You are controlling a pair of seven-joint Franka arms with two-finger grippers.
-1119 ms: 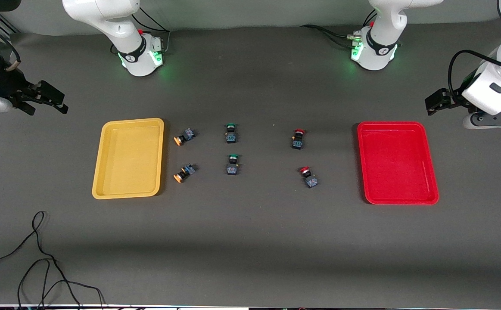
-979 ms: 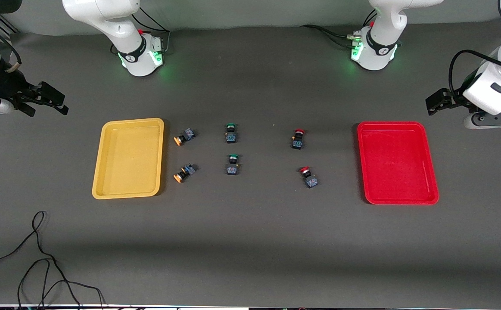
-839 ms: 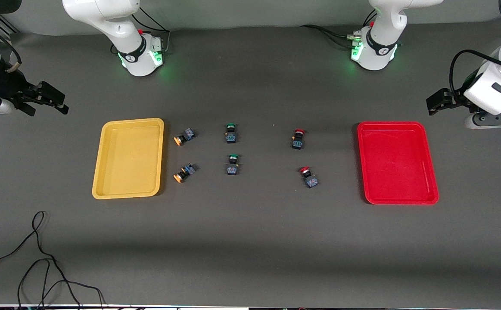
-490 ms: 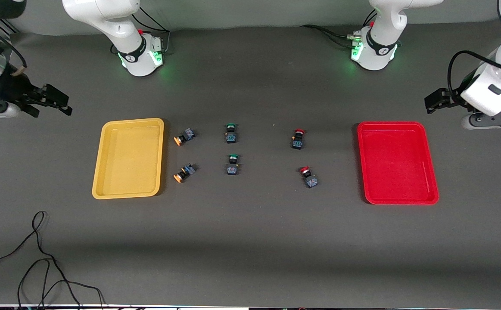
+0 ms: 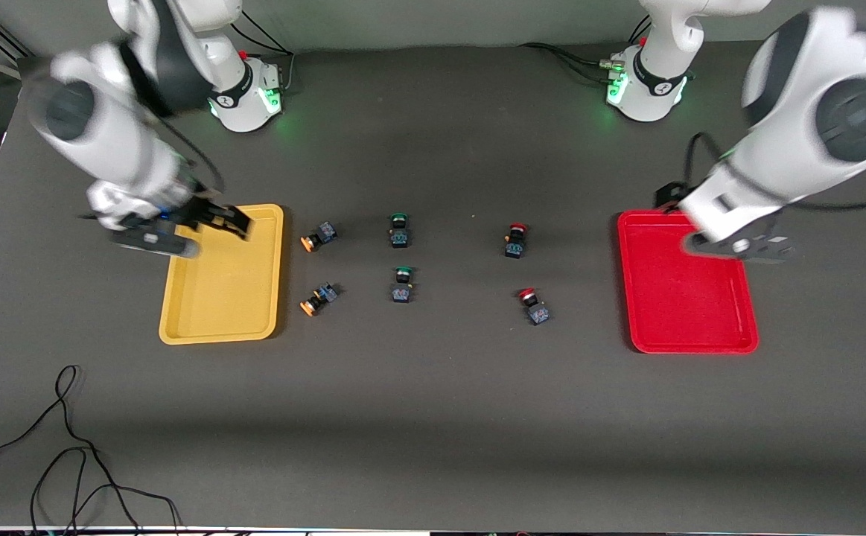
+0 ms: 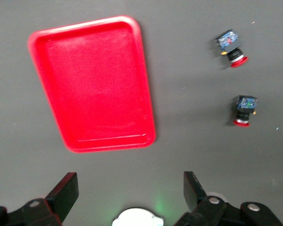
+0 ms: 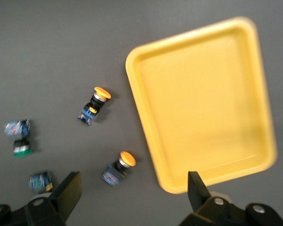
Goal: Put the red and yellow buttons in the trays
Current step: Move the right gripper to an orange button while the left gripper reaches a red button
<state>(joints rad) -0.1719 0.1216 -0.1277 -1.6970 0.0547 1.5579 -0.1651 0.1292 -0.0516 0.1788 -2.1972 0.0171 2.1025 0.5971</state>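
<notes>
Two yellow-capped buttons (image 5: 317,237) (image 5: 316,298) lie beside the yellow tray (image 5: 224,286). Two red-capped buttons (image 5: 514,240) (image 5: 533,305) lie on the mat between the green-capped ones and the red tray (image 5: 689,298). Both trays hold nothing. My right gripper (image 5: 230,219) is open and empty over the yellow tray's corner nearest its base. Its wrist view shows the tray (image 7: 203,103) and both yellow buttons (image 7: 96,106) (image 7: 119,167). My left gripper (image 5: 669,196) is open and empty over the red tray's edge. Its wrist view shows the tray (image 6: 94,84) and both red buttons (image 6: 232,46) (image 6: 244,110).
Two green-capped buttons (image 5: 399,229) (image 5: 401,284) lie at the table's middle between the yellow and red ones. A black cable (image 5: 68,447) loops on the mat near the front camera at the right arm's end.
Both arms have swung in from the table's ends. The right gripper is now over the yellow tray's corner, the left over the red tray's edge. Buttons and trays have not moved.
</notes>
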